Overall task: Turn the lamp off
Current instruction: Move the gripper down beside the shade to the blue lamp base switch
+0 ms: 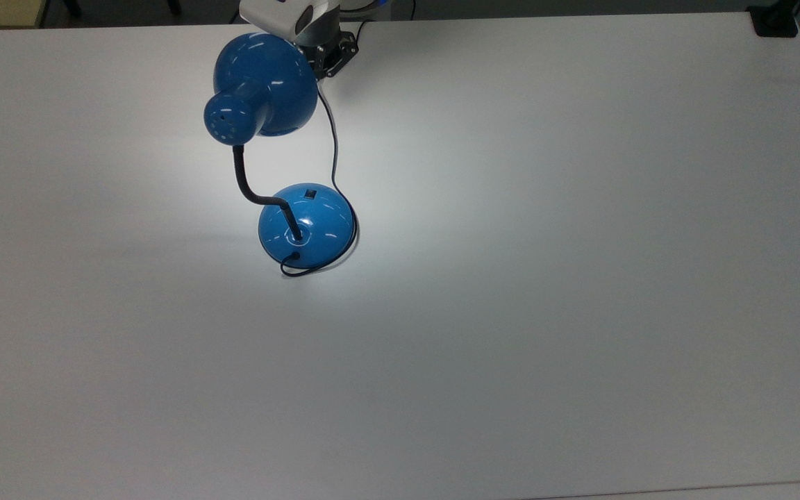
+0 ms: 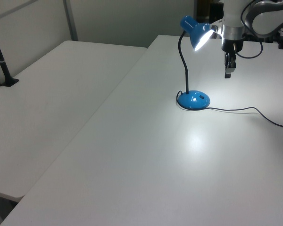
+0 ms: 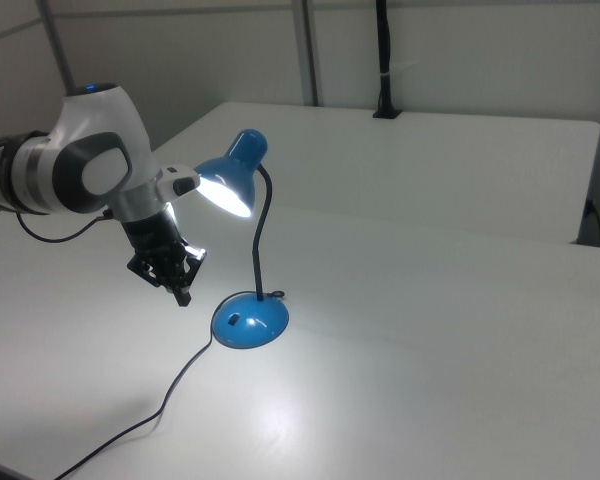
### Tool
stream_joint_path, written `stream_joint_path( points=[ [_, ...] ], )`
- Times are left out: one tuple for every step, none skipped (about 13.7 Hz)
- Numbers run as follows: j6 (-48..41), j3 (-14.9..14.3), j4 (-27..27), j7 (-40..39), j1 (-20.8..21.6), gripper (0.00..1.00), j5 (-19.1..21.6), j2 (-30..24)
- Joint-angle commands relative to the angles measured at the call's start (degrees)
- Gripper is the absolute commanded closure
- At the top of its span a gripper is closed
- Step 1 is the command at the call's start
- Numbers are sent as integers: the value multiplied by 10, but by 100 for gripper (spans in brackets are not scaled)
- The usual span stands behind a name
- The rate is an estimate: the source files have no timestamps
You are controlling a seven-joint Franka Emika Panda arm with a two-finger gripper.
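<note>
Lamp: lit, upright on desk, toward the top view's upper left; shade aimed down at desk.
Switch: on base, untouched.
Cord: trails across desk from base.
End effector: in air beside shade, above desk, apart from base; fingers closed together.
</note>
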Motion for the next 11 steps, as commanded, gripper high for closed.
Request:
stream_joint_path(
  points=[
    [123, 9, -33, 106, 3, 100, -5, 42],
    [149, 10, -35, 128, 3, 100, -5, 53],
    [170, 10, -35, 149, 3, 100, -9, 66],
    [175, 10, -37, 154, 5, 100, -10, 68],
    [179, 10, -39, 156, 7, 100, -10, 72],
    [184, 10, -40, 157, 7, 100, -10, 76],
    [189, 11, -40, 158, 9, 100, -10, 85],
    [195, 11, -40, 166, 16, 100, -11, 93],
    [209, 12, -40, 184, 19, 100, -18, 105],
    [228, 12, -40, 210, 21, 100, -35, 117],
    [245, 12, -40, 244, 23, 100, -58, 127]
  ],
)
